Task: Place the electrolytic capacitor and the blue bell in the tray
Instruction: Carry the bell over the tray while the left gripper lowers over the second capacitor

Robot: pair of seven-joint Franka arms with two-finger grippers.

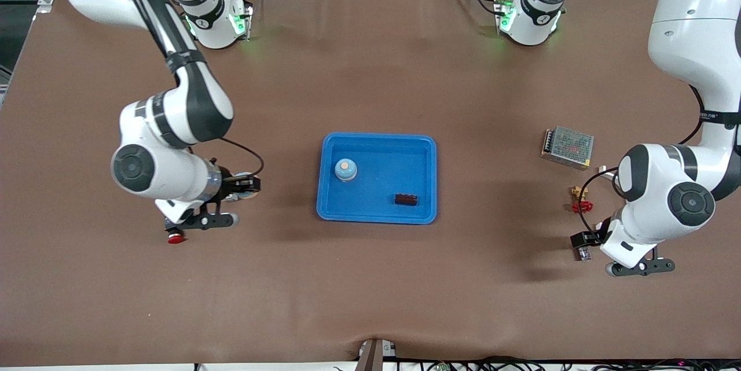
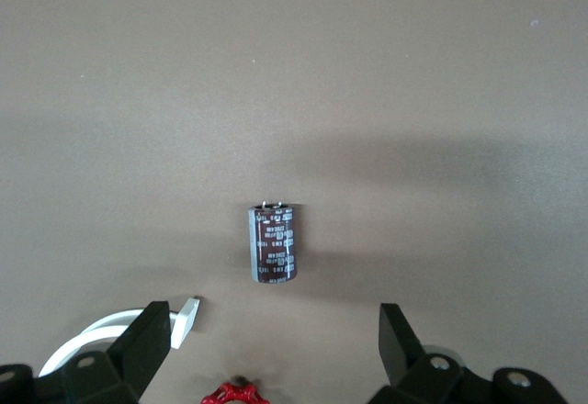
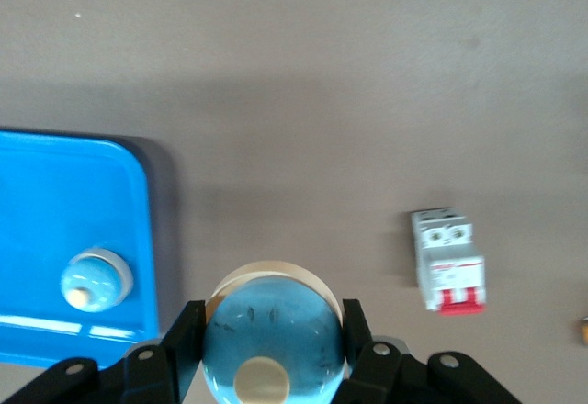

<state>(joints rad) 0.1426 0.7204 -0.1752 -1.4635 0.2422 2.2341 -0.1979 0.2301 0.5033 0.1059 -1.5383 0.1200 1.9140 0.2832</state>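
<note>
Read the tabletop as a clock face, with twelve toward the arms' bases and six toward the front camera.

The tray (image 1: pixel 376 136) sits at the centre. It already holds a tray bell (image 1: pixel 345 169) at about ten o'clock inside it, dome up. A dark tray capacitor (image 1: pixel 406 199) lies on its side at about four o'clock. The two are well apart.

The right tool (image 3: pixel 271 342) is closed around a held blue bell (image 3: pixel 276 308). One finger sits on each flank of the dome, so the button faces up and the bell can't roll out. The tool hangs over bare tabletop at the tray's nine o'clock, well away from the rim. My guess is that it is placed for a carry over the rim into the free floor of the tray. A circuit breaker (image 3: pixel 447 259) lies apart from this and plays no part.

The left tool (image 2: pixel 273 310) stands wide and holds nothing, out at the three o'clock end. A loose capacitor (image 2: pixel 273 243) lies on its side on the tabletop just ahead of the spread fingers. Its long axis runs in line with the gap between them. That looks like a line-up to pinch the round body across its width.
</note>
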